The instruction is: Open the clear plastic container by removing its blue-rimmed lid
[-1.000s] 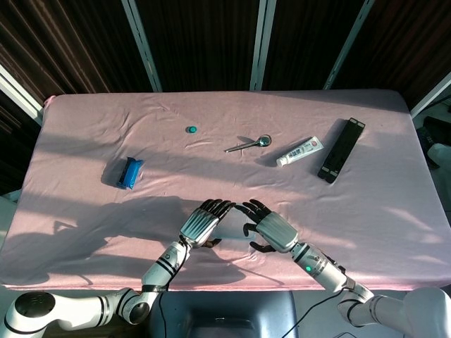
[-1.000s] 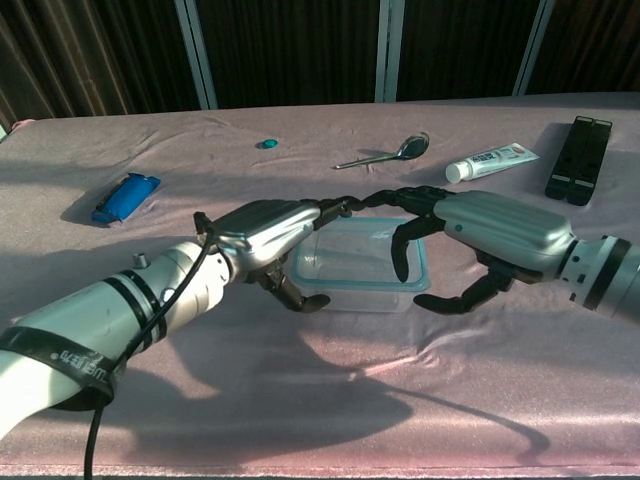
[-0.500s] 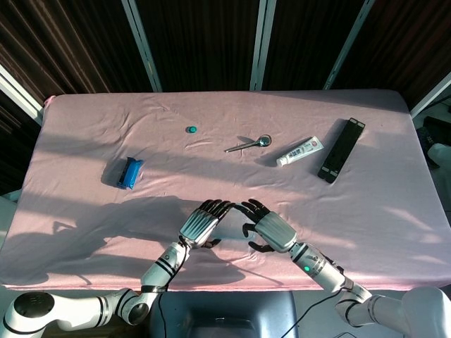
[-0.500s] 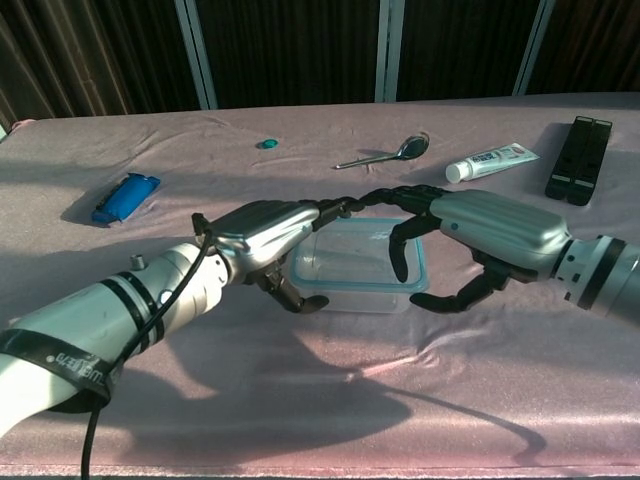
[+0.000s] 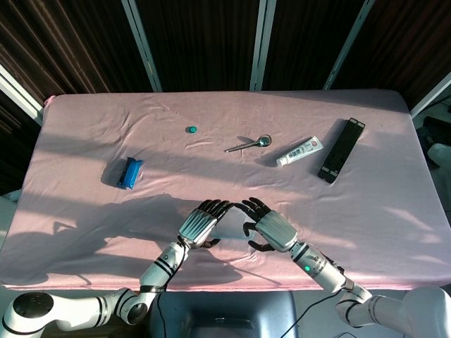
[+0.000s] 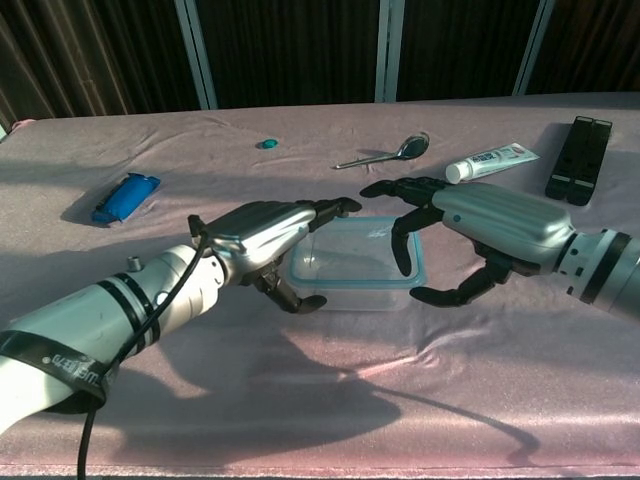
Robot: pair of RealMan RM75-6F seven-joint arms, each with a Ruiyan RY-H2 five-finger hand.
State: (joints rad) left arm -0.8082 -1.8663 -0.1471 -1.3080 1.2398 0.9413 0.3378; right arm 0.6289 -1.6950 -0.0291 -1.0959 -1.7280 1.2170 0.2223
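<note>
Near edge of the desk (image 5: 394, 211), and both hands are poised over the clear plastic container (image 6: 355, 268), which sits on the pink cloth close to the robot with its blue-rimmed lid (image 6: 418, 262) on top. From the head view the container shows faintly between the two hands.

The left hand (image 6: 262, 236) hovers at the container's left end, fingers stretched out over the lid's far-left corner and thumb hooked down beside the left wall. The fingers are apart and nothing is gripped; whether the thumb touches the wall cannot be told. In the head view this left hand (image 5: 200, 224) reaches in from the near-left.

The right hand (image 6: 478, 226) arches over the container's right end, fingers spread wide and curling down above the lid's right rim, thumb stretched below, just beside the right wall. It holds nothing. From above, the right hand (image 5: 269, 229) sits right beside its partner, fingertips nearly meeting.

Beyond the container, off to its left, lies a blue packet (image 5: 130, 172). Farther back, past the container, a spoon (image 5: 249, 144) rests at an angle, with a small teal cap (image 5: 191, 129) to its left. Right of the spoon sits a white tube (image 5: 299, 151), and beyond that a long black case (image 5: 342, 149) near the far-right side.
</note>
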